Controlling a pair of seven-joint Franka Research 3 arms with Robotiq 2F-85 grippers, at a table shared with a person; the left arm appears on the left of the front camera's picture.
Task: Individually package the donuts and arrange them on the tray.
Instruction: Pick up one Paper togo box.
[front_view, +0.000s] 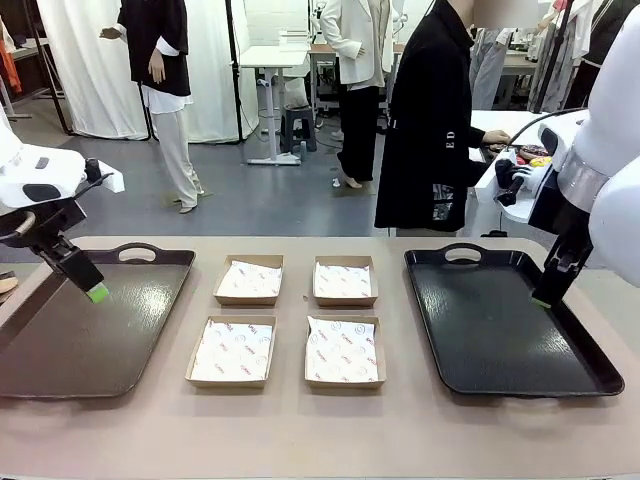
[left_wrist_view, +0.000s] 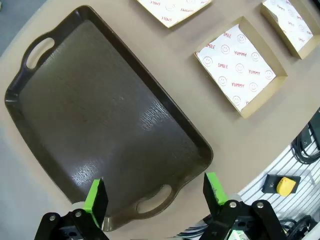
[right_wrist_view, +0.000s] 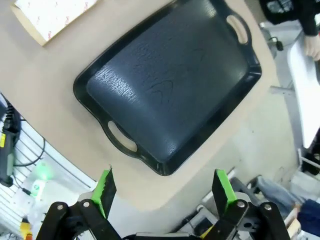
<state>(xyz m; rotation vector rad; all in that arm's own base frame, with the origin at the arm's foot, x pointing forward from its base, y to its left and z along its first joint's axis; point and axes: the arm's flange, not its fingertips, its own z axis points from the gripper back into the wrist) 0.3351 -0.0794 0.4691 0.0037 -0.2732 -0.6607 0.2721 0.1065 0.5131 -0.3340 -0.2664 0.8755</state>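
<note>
A dark brown tray (front_view: 90, 330) lies at the table's left and a black tray (front_view: 500, 320) at its right, both bare. My left gripper (front_view: 97, 293) hangs open over the brown tray's near-left part; from the wrist, its jaws (left_wrist_view: 156, 192) stand wide above the tray (left_wrist_view: 100, 110). My right gripper (front_view: 541, 301) is open over the black tray's right edge, and its jaws (right_wrist_view: 167, 187) hover past the rim of that tray (right_wrist_view: 170, 85). The donuts are hidden. Bits of red and yellow (front_view: 530, 156) show behind my right arm, too covered to name.
Several shallow cardboard boxes with printed paper liners lie between the trays, such as the back left (front_view: 249, 280) and front right (front_view: 342, 351). A person in black (front_view: 430, 120) stands at the far side, one hand (front_view: 497, 137) on a white side table.
</note>
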